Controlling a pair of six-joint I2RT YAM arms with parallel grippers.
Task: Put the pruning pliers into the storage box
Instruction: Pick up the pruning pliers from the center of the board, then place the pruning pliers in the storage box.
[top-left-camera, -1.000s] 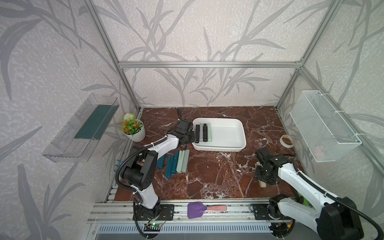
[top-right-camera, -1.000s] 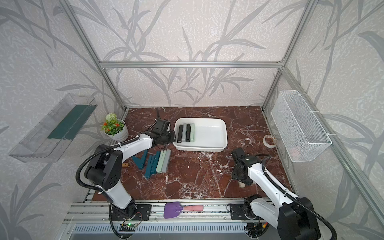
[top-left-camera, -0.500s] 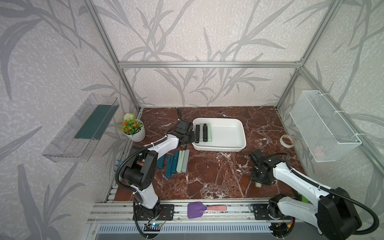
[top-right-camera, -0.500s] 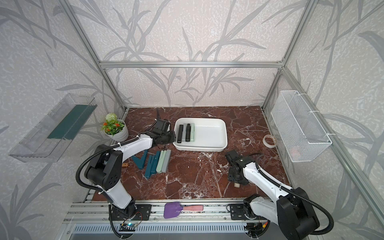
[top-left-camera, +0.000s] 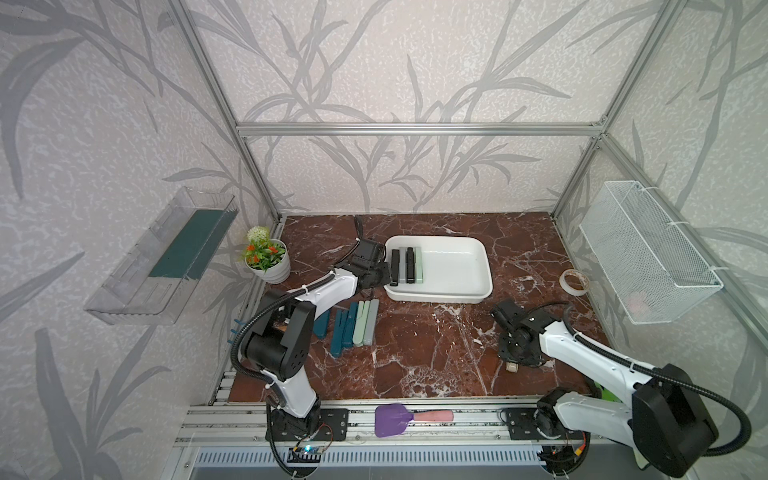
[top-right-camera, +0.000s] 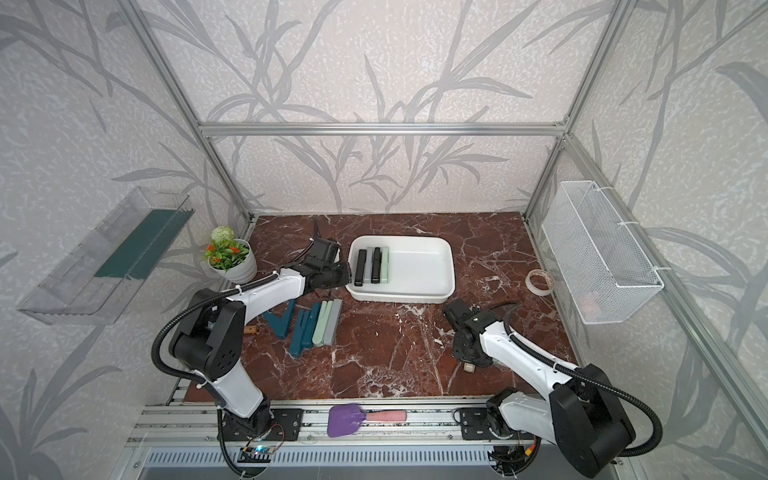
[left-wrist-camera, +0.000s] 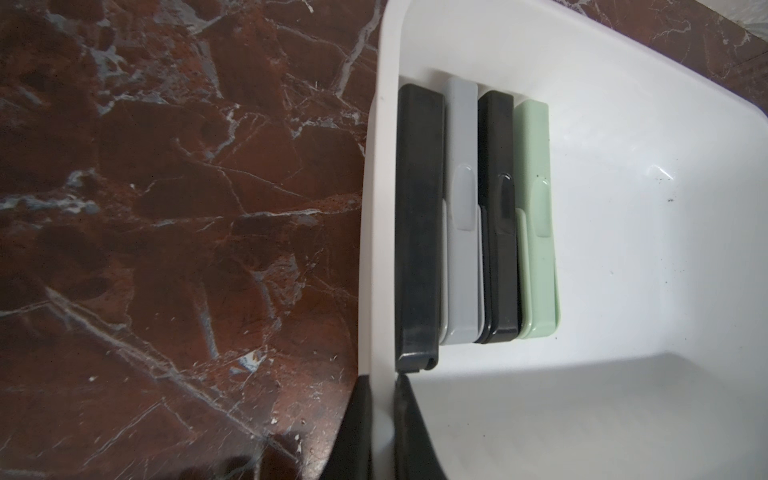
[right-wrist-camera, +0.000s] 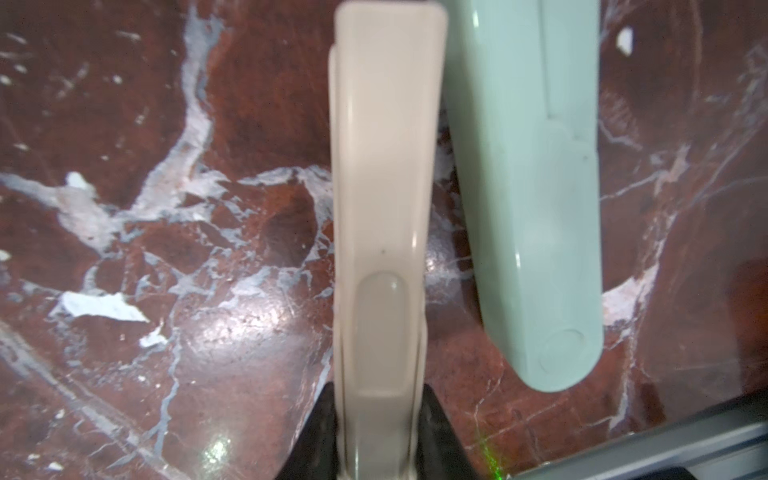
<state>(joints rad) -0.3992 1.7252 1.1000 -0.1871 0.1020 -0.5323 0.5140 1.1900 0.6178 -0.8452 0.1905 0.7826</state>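
The right tool (right-wrist-camera: 380, 399) was closed around one end of the beige pliers (right-wrist-camera: 386, 166) on the bench (top-left-camera: 415, 340) near 4 o'clock; lifted, they could swing into the pale green pliers (right-wrist-camera: 528, 166) just beside. The left tool (left-wrist-camera: 381, 382) pinched the storage box (top-left-camera: 453, 266) wall at 9 o'clock; a tug might shift it.

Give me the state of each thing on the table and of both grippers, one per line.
Storage box: open, four pliers lined up at one end.
Left gripper: jaws shut on the box's rim.
Right gripper: jaws shut on the beige pliers.
Pale green pliers: loose on the table, beside the beige one.
Remaining pliers: clustered outside the box.
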